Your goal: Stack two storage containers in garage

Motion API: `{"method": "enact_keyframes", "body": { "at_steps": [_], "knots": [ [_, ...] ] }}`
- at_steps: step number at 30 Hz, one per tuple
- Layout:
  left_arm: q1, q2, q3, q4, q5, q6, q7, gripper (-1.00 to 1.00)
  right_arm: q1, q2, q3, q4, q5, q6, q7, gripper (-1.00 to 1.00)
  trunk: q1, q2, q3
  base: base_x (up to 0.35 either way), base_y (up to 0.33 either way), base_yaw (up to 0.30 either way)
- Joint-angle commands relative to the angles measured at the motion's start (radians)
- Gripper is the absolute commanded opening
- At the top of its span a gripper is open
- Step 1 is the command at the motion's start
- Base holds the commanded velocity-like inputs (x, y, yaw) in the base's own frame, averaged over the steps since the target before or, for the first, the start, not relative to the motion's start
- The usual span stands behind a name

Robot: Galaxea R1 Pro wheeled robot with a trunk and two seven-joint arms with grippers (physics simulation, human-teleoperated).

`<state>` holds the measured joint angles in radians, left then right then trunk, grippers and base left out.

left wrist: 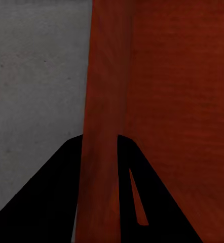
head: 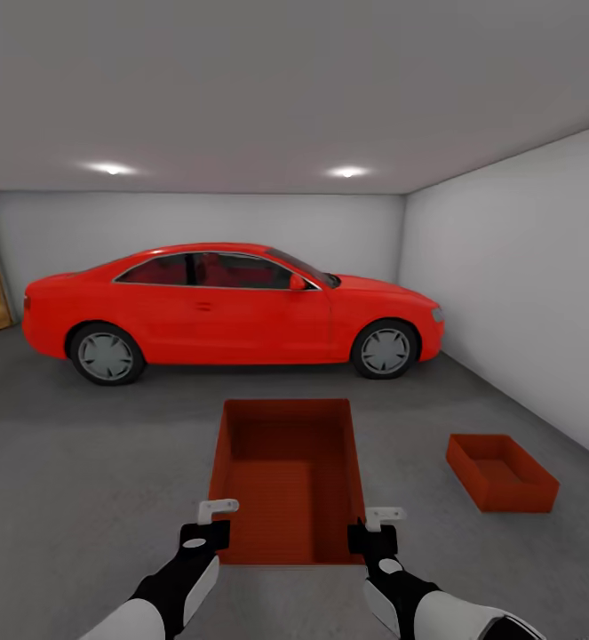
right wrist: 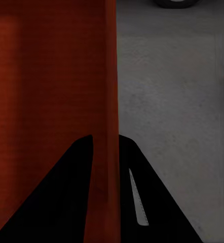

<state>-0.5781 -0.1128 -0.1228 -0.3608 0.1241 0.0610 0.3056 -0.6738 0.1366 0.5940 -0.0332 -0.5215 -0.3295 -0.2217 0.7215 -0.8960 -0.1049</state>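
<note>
Dark fingers (left wrist: 46, 202) straddle the orange-red container wall (left wrist: 99, 152) above grey floor (left wrist: 36, 76).

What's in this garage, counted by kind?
Red car: 1
Orange-red bins: 2, the held bin pinched by both grippers' fingers, the other bin on the floor to the right
Grippers: 2, left, right
Ceiling lights: 2, one and another
Total: 7

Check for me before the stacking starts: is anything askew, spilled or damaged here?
Nothing stands out. The held container sits level between the left gripper and right gripper, each clamped on a side wall. The other container rests upright on the floor, turned at an angle, undamaged.
</note>
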Motion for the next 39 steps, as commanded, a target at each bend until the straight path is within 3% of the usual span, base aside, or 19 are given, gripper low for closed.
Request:
{"method": "enact_keyframes", "body": {
  "at_steps": [1,39],
  "knots": [
    [0.000,0.002,-0.012,-0.002,0.019,0.007,0.010,-1.00,-0.001,-0.005,-0.019,-0.002,0.006,0.000,0.001,-1.00,0.001,-0.001,-0.002,0.322,0.093,-0.277],
    [0.000,0.002,-0.015,0.000,0.019,0.007,0.010,-1.00,-0.001,-0.005,-0.019,-0.002,0.006,0.000,0.001,-1.00,0.001,-0.001,-0.002,0.319,0.153,-0.280]
  ]
}}
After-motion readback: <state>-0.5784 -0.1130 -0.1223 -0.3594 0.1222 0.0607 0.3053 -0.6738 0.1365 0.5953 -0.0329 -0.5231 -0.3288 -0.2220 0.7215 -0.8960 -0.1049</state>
